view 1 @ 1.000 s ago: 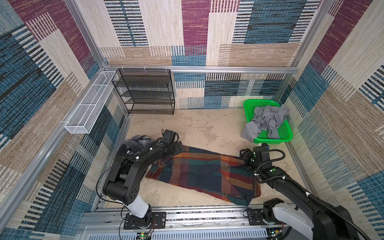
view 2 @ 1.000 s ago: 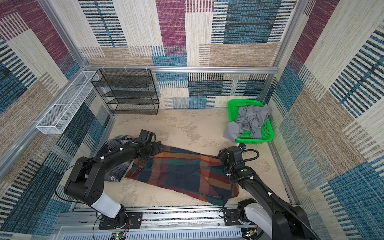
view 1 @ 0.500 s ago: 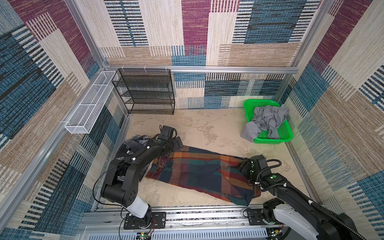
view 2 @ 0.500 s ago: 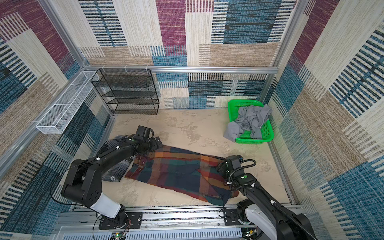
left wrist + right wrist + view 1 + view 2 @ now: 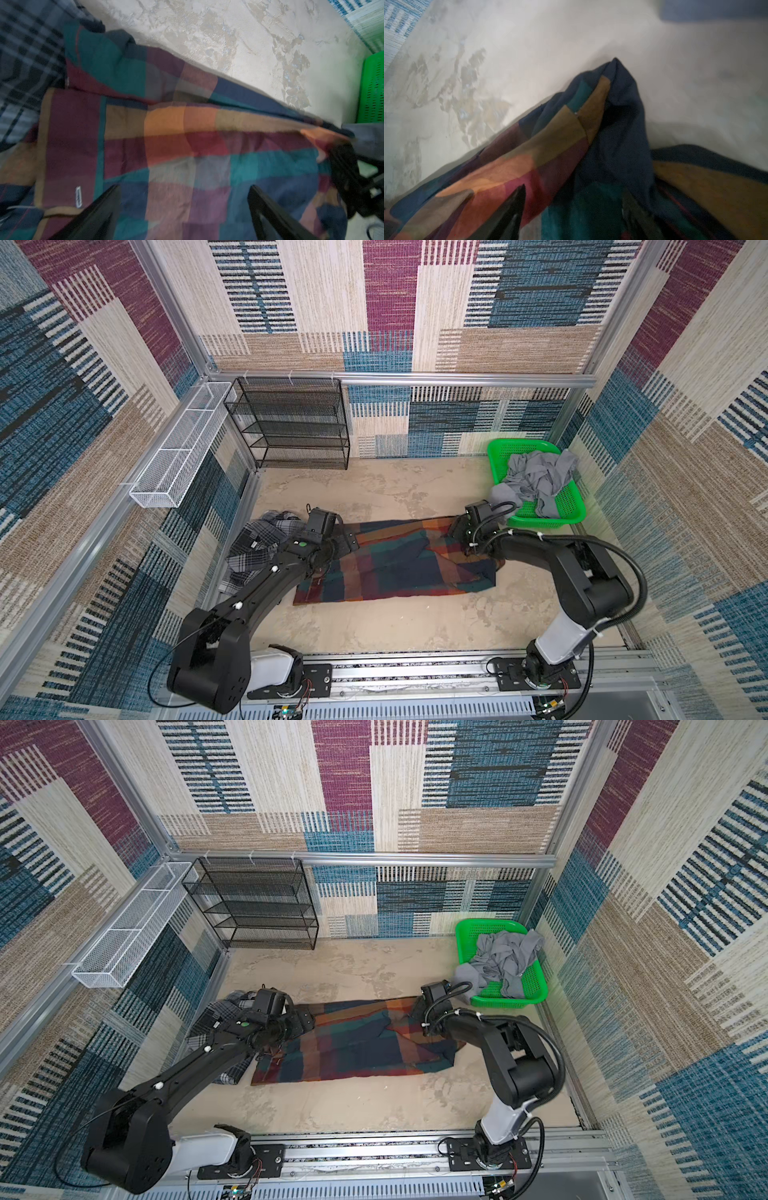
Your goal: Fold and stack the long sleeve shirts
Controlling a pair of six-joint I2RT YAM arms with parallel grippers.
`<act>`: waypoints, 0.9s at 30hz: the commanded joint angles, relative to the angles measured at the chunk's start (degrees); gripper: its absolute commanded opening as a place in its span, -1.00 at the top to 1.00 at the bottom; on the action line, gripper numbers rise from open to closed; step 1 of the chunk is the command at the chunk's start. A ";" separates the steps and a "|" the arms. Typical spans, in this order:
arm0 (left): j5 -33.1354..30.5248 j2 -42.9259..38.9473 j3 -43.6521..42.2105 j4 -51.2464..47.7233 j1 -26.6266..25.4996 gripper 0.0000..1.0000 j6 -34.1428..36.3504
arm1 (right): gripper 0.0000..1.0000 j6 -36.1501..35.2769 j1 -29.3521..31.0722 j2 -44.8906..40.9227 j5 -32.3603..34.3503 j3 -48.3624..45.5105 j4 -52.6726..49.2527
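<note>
Change: large plaid shirt [image 5: 395,568] right end is drawn toward table [image 5: 395,630] far-right corner | right gripper [image 5: 456,531]: jaws parted | left gripper [image 5: 184,187]: jaws wide apart | fold judged unfinished

A robot test cell: aluminium frame [image 5: 415,379] holding patterned wall panels [image 5: 390,302].

Both top views: overhead, steep downward, whole scene. Wrist views: both close above colourful plaid shirt [image 5: 187,145].
</note>
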 commanded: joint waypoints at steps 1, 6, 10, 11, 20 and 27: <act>1.28 -4.69 -3.31 -1.71 -0.81 -0.93 -3.41 | -0.52 -6.96 -0.15 7.48 -0.76 9.43 -9.12; -1.11 -11.62 -5.27 -5.01 -4.40 -0.93 -5.47 | -0.53 -11.19 -0.35 15.07 -0.46 25.56 -13.91; -2.64 -13.80 -3.61 -6.85 -4.93 -0.94 -4.55 | -0.55 -12.77 0.65 10.64 -0.50 27.76 -15.65; -3.37 -13.78 -2.80 -7.35 -4.90 -0.95 -3.68 | -0.55 -13.01 0.97 8.41 0.34 26.66 -15.67; -8.61 -6.76 11.04 -12.88 -0.37 -0.98 11.47 | -0.56 -7.33 13.68 -5.69 -11.09 14.06 -8.37; -7.13 -1.87 16.24 -13.11 6.37 -0.98 15.42 | -0.55 -1.52 27.97 3.90 -16.75 19.19 -0.98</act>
